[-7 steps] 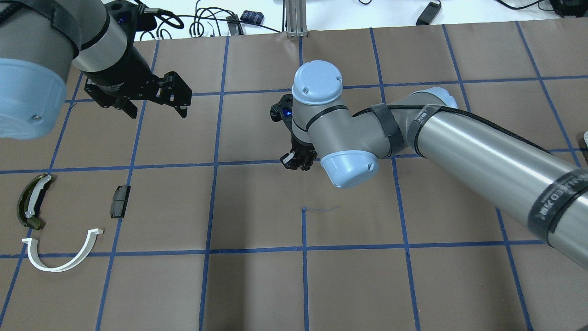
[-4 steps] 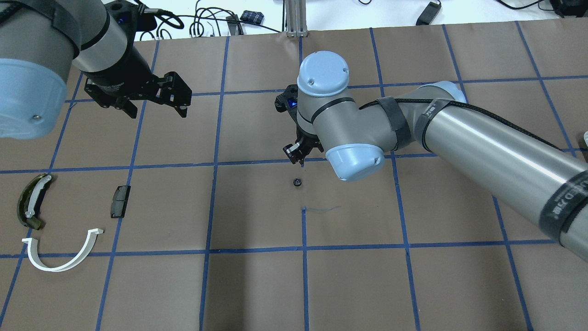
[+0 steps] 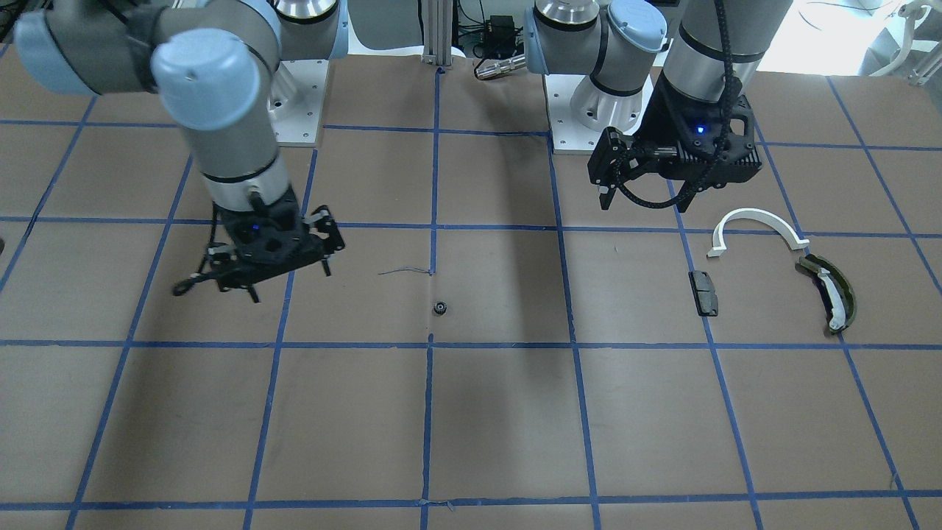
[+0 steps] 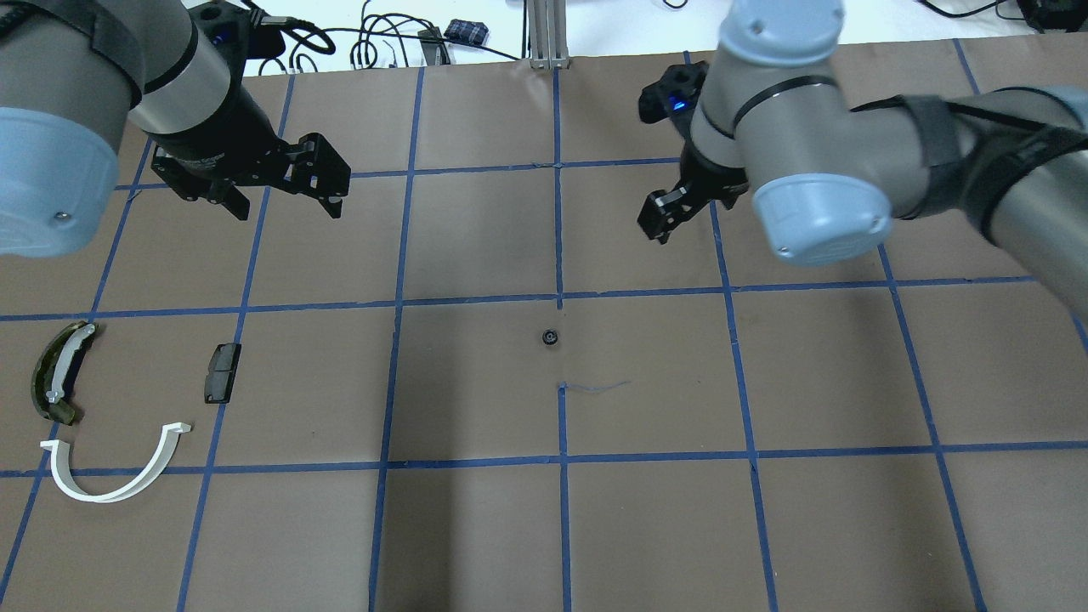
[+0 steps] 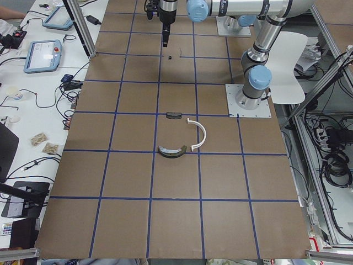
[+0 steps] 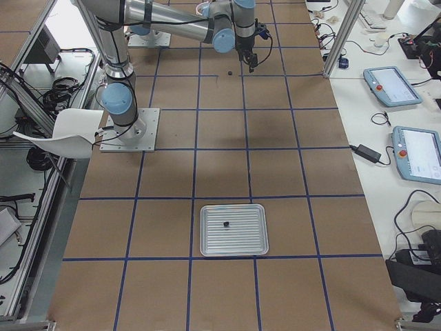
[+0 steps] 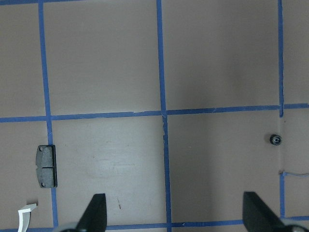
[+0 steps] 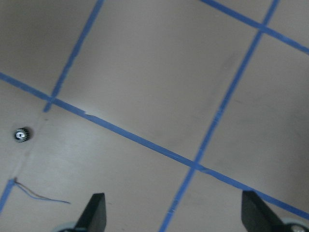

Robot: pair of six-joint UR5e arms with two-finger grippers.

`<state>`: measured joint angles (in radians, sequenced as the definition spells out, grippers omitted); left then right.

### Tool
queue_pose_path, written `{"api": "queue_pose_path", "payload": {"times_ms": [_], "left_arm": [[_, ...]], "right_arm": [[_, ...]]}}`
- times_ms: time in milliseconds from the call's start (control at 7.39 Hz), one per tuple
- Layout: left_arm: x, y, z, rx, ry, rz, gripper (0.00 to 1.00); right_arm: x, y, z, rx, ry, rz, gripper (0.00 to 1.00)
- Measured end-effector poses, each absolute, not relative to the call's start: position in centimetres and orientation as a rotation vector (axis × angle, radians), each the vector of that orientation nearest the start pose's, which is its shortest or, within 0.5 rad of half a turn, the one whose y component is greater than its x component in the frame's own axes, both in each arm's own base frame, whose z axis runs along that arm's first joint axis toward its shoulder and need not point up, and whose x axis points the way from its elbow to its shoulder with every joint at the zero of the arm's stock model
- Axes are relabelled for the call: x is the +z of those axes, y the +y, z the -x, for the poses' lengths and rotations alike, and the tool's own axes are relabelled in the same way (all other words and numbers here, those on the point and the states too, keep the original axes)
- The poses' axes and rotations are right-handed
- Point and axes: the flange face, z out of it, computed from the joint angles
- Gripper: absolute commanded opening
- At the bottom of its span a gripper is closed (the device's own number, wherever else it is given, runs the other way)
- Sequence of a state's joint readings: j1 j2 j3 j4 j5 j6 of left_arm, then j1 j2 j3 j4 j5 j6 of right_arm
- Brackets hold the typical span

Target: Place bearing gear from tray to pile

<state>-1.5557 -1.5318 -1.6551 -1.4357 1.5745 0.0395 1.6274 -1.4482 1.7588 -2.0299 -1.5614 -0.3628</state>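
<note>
In the right-side view alone — tray (image 6: 241,240); overhead shows bearing gear (image 4: 551,338) lying free.

Even overhead light, soft arm shadows, right wrist view blurred.

Your brown-paper bench (image 4: 476,527) has a blue tape grid (image 4: 476,298). The bearing gear (image 4: 551,337) sits dead centre, and the pile (image 4: 223,364) is lower left: pad (image 4: 222,376), white arc (image 4: 100,498), shoe piece (image 4: 55,372).

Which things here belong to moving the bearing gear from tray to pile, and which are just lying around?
Job: bearing gear; tray; pile of white half-ring, dark grey pad, olive shoe piece.
Lying about: thread scrap beside the gear; black adapter past the far edge.
</note>
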Motion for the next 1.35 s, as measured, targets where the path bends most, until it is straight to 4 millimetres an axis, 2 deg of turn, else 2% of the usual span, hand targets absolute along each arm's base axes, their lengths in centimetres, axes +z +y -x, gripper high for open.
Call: {"api": "queue_pose_path", "payload": {"times_ms": [135,271,406,541,676,812,947,1082,1353], "left_arm": [[47.4,-48.7,12.7,-0.118,3.129,-0.048,1.0],[46.0,-49.0,13.5,-0.072,3.126,-0.085,1.0],[43.8,-48.9,15.6,-0.017,3.124,-0.152,1.0],[41.3,-49.3,18.3,0.008,3.131,-0.222,1.0],[38.5,-50.4,21.1,0.012,3.166,-0.275,1.0],[35.2,-51.5,24.0,0.029,3.221,-0.317,1.0],[31.7,-52.2,27.0,0.06,3.254,-0.355,1.0],[28.5,-52.2,29.8,0.094,3.262,-0.356,1.0],[23.4,-51.8,34.2,0.12,3.27,-0.191,1.0]], "right_arm": [[40.2,-53.1,-10.9,-0.257,3.12,0.529,1.0],[41.8,-52.7,-5.6,-0.265,3.154,0.4,1.0],[42.8,-52.3,-0.4,-0.264,3.179,0.302,1.0],[42.9,-51.8,5.1,-0.244,3.193,0.264,1.0],[42.2,-51.2,10.0,-0.211,3.195,0.283,1.0],[40.3,-51.0,14.9,-0.16,3.18,0.363,1.0],[37.5,-50.7,20.0,-0.108,3.146,0.465,1.0],[34.9,-49.9,24.8,-0.075,3.11,0.541,1.0],[28.8,-48.3,33.6,-0.056,3.06,0.709,1.0]]}}
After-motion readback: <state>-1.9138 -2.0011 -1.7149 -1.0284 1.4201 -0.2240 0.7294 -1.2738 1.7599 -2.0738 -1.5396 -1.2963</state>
